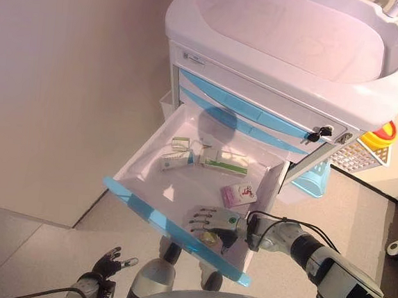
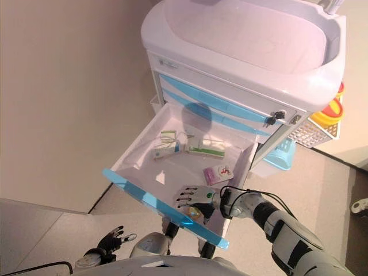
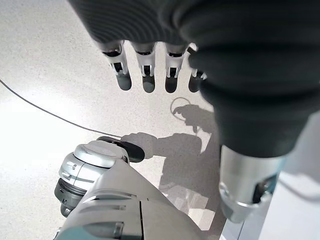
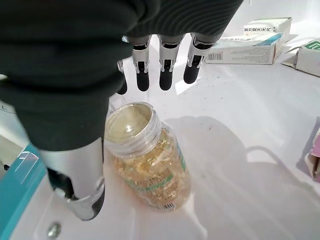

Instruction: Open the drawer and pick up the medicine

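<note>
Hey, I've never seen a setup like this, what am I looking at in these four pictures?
A humanoid robot stands at a white medical cart with blue-fronted drawers. Two pictures come from its head, looking down; two from cameras on its wrists. One drawer is pulled open, holding small medicine boxes, a pink packet and a clear jar with a see-through lid. The right robot hand hovers over that jar with straight fingers, not gripping it. The left robot hand hangs open, low over the floor, holding nothing.
</note>
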Motion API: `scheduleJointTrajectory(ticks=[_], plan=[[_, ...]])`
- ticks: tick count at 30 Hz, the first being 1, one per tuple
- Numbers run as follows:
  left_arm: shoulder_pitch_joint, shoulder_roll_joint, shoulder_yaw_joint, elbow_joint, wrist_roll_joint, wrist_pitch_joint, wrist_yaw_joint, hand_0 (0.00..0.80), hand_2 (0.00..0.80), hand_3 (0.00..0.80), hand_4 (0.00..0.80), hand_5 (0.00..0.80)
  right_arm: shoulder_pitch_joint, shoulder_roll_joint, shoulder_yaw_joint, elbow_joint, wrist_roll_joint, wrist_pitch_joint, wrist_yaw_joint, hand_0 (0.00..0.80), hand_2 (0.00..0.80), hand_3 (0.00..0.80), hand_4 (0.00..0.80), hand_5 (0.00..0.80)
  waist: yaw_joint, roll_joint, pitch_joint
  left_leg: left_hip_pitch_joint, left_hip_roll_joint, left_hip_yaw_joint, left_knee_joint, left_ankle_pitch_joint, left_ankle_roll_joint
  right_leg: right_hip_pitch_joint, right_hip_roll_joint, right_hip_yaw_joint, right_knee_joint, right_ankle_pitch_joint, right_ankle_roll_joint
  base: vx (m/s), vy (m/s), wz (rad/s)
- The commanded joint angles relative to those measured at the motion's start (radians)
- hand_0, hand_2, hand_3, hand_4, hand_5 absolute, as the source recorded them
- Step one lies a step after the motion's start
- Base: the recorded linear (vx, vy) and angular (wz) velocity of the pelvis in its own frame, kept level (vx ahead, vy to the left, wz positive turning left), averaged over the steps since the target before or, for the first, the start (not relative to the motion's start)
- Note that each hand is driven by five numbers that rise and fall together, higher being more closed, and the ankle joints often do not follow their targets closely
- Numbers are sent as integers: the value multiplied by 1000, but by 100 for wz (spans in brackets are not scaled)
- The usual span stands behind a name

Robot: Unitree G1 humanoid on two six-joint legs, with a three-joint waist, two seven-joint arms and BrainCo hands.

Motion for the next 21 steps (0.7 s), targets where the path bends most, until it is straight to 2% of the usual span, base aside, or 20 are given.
scheduleJointTrajectory(ticks=[1, 4, 5, 6, 8, 21], plan=[[-51, 0, -34, 49, 10, -30, -2, 0, 0, 0, 0, 0, -14, 6, 42, -24, 45, -3, -10, 0, 0, 0, 0, 0, -9, -13, 8, 1, -41, -15, 0, -96, 3, -8, -33, 7, 28, 1, 56, 0, 0, 0], [-52, -1, -32, 52, 12, -32, -1, 0, 0, 0, 0, 0, -12, 7, 42, -25, 41, 6, -9, 0, 0, 0, 0, 0, -9, -14, 10, 1, -40, -14, 0, -97, 2, -9, -33, 7, 28, 2, 56, 0, 0, 0], [-53, -2, -32, 52, 13, -33, 0, 0, 0, 0, 0, 0, -12, 7, 41, -21, 32, 11, -13, 66, 66, 66, 66, 66, -9, -15, 10, 0, -40, -14, 0, -96, 2, -10, -33, 7, 28, 2, 56, 0, 0, 0], [-52, -2, -31, 51, 14, -33, -1, 0, 0, 0, 0, 0, -11, 6, 41, -21, 24, 15, -12, 574, 574, 574, 574, 574, -9, -15, 10, 0, -41, -14, 0, -96, 2, -10, -33, 7, 28, 2, 56, 0, 0, 0], [-50, -2, -31, 51, 12, -34, 0, 0, 0, 0, 0, 0, -9, 6, 41, -20, 21, 18, -10, 800, 800, 800, 800, 800, -10, -14, 10, 2, -40, -14, 0, -97, 3, -9, -33, 7, 29, 2, 56, 0, 0, 0], [-53, -8, -33, 49, 2, -30, -3, 0, 0, 0, 0, 0, -5, 18, 44, 0, -35, 31, -10, 800, 800, 800, 800, 800, -8, -12, 11, 0, -43, -17, 0, -95, 4, -9, -33, 9, 28, 3, 56, 0, 0, 0]])
